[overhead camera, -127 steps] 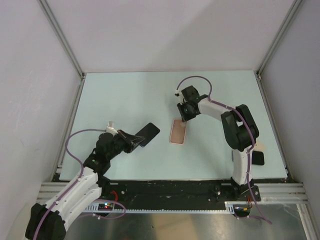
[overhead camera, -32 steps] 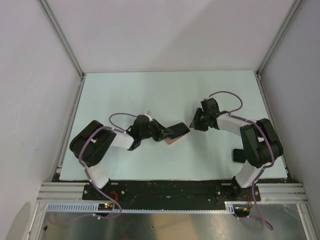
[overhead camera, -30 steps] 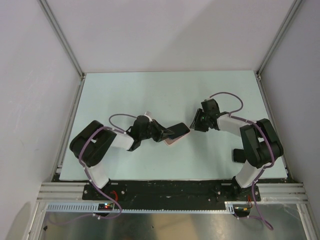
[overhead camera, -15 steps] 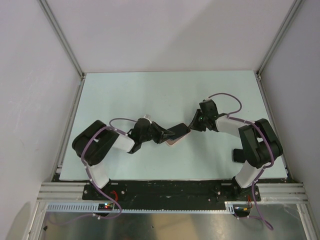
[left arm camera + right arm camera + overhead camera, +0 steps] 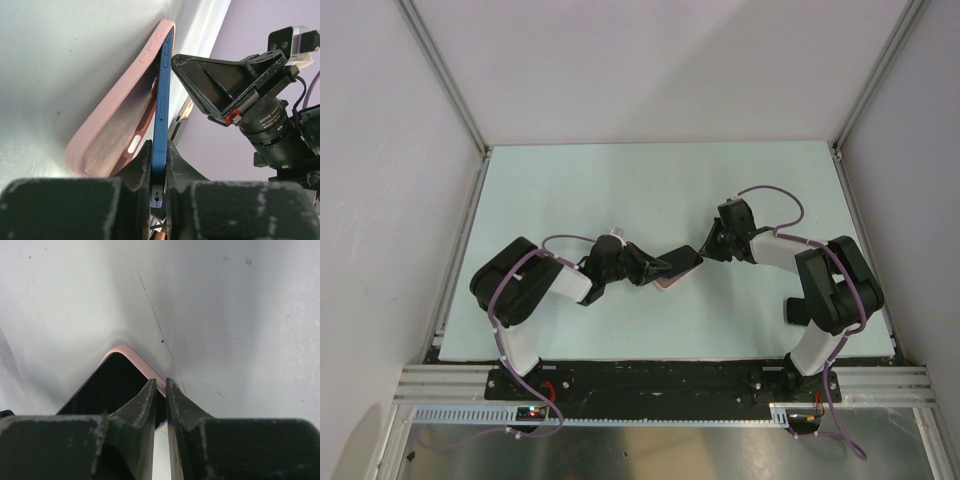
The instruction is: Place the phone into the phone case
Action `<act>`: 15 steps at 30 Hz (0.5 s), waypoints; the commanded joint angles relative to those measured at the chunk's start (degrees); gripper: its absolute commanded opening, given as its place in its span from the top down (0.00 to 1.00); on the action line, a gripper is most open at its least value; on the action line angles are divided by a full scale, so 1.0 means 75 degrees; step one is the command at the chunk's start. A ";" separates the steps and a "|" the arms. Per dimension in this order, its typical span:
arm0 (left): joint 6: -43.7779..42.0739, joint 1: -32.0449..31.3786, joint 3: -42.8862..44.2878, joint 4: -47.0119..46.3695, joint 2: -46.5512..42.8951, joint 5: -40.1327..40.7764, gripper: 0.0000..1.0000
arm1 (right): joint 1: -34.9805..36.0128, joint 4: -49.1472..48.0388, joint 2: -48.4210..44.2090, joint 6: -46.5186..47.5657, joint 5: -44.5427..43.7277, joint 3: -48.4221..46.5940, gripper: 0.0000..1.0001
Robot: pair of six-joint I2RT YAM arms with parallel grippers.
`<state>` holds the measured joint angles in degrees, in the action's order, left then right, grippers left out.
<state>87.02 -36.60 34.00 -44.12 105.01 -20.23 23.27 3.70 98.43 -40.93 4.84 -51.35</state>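
Partly in: phone [image 5: 161, 125] not seated.
Middle of the surface [image 5: 620, 190]: your left fingers [image 5: 136, 172] clamp the phone, one end inside the phone case [image 5: 115, 130], other end raised clear. Your right fingers [image 5: 142, 405], pinched narrow, sit on the seated corner. Pressing flat remains.

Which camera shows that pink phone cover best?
The left wrist view: the pale pink rectangular phone case is left of centre, lining visible. The right wrist view shows only a corner rim; the top view, a sliver.
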 commanded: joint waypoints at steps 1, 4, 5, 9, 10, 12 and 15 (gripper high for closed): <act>-0.0196 -0.0217 0.0055 0.1078 0.0251 -0.0140 0.81 | 0.0191 -0.0079 0.0059 -0.0053 0.0126 0.0023 0.83; -0.0325 -0.0216 -0.0069 0.1078 0.0126 -0.0161 0.69 | 0.0175 -0.0077 -0.0033 -0.0036 0.0119 0.0016 0.83; -0.0362 -0.0211 -0.0116 0.1078 0.0064 -0.0162 0.66 | 0.0171 -0.0069 -0.0063 -0.0026 0.0106 0.0015 0.83; -0.0526 -0.0218 -0.0284 0.1078 -0.0205 -0.0172 0.53 | 0.0143 -0.0054 -0.0102 -0.0008 0.0081 0.0021 0.83; -0.0557 -0.0224 -0.0328 0.1078 -0.0260 -0.0167 0.51 | 0.0132 -0.0046 -0.0104 -0.0006 0.0081 0.0018 0.83; -0.0615 -0.0219 -0.0417 0.1078 -0.0380 -0.0169 0.46 | 0.0126 -0.0048 -0.0107 0.0001 0.0081 0.0016 0.83; -0.0673 -0.0212 -0.0537 0.1087 -0.0519 -0.0197 0.42 | 0.0106 -0.0049 -0.0108 0.0005 0.0090 0.0015 0.83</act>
<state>84.75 -37.60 32.16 -38.83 103.42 -20.80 23.49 3.51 98.35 -40.93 4.95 -51.35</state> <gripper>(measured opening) 0.559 0.172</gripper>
